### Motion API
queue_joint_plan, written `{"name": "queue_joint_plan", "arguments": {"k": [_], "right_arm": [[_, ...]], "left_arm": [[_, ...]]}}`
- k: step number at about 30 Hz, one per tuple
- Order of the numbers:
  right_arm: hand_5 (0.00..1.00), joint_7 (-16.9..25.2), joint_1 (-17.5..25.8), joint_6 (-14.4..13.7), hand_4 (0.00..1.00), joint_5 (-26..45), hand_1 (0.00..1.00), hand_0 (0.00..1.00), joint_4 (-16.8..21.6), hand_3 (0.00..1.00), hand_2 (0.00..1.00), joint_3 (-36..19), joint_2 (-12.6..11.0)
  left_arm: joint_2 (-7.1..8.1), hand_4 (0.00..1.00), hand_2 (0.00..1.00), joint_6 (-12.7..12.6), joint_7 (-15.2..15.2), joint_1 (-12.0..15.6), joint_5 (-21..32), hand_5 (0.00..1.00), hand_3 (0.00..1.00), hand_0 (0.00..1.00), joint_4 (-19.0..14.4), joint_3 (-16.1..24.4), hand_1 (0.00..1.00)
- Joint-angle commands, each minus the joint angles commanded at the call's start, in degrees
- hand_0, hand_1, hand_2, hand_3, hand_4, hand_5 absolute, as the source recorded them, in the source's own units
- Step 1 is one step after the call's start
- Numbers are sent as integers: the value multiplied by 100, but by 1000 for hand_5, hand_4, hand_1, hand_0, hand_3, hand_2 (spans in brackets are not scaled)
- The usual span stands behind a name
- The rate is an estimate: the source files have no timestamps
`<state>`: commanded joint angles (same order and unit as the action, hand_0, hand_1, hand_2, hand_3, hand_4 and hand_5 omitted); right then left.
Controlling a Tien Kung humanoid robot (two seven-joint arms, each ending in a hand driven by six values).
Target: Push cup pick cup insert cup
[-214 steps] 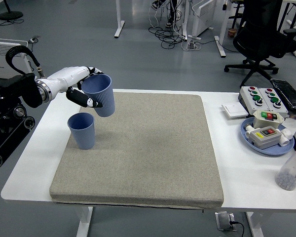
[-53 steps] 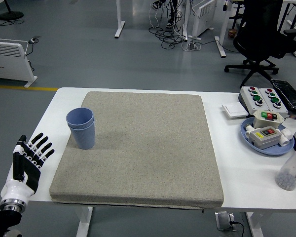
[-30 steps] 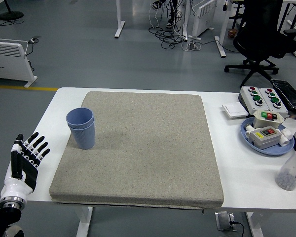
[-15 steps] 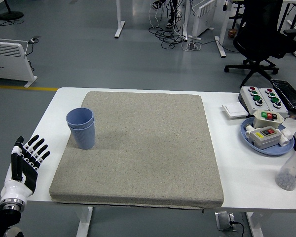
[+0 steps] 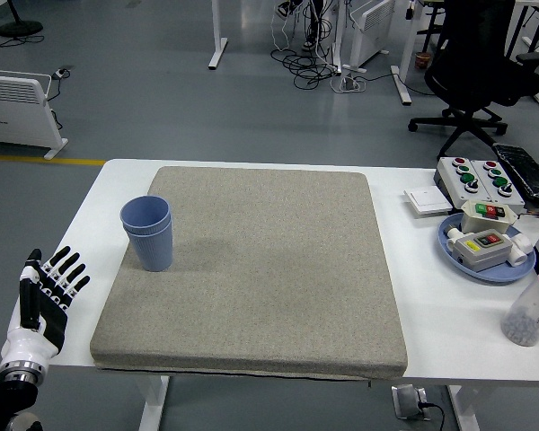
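Observation:
Two blue ribbed cups (image 5: 148,231) stand nested, one inside the other, upright on the left part of the grey mat (image 5: 260,269). My left hand (image 5: 43,292) is at the picture's lower left, beside the table's left edge, well away from the cups. Its fingers are spread and hold nothing. My right arm is not in view.
A blue plate (image 5: 485,251) with switch boxes, a button box (image 5: 481,177), a white pad (image 5: 427,199) and a clear bottle with a red cap (image 5: 532,307) sit on the white table (image 5: 440,314) at the right. A black office chair (image 5: 481,63) stands behind.
Since 7.1 s ago my left hand has set the held cup into the other one and drawn back to the table's lower left. In the last second it hardly moved.

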<state>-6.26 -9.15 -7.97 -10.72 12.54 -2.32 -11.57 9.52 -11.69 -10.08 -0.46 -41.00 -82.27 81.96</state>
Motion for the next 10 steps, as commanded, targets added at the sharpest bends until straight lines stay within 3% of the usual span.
{"name": "queue_joint_plan", "arguments": {"k": [10], "right_arm": [[403, 7, -15, 3, 188, 31, 675, 734, 1, 605, 718, 21, 0]], "left_arm": [[0, 638, 834, -9, 2, -16, 3, 998, 797, 777, 9, 1, 825]]}}
